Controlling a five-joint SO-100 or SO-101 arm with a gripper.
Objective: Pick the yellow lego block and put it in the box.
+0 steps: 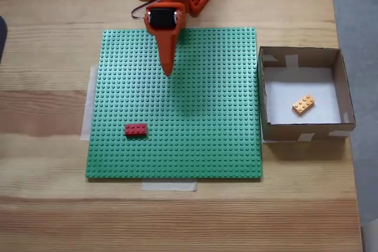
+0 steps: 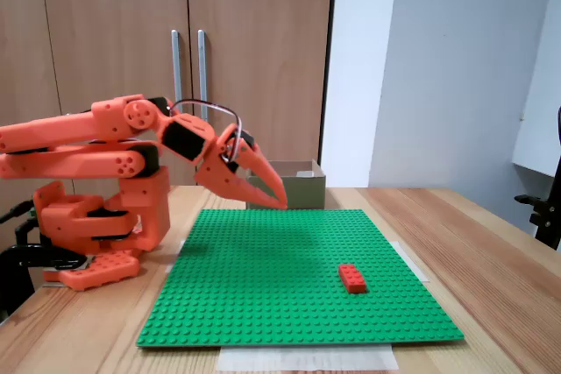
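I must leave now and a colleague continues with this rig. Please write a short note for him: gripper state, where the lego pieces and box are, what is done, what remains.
Gripper: appears shut, holds nothing, raised above the far part of the green baseplate.
Yellow lego block: lies inside the box, on its white bottom.
Red brick: on the baseplate, near the left front in the top-down fixed view, untouched.
Done: yellow block is in the box.
Left: nothing visible for the block itself; perhaps only parking the arm.
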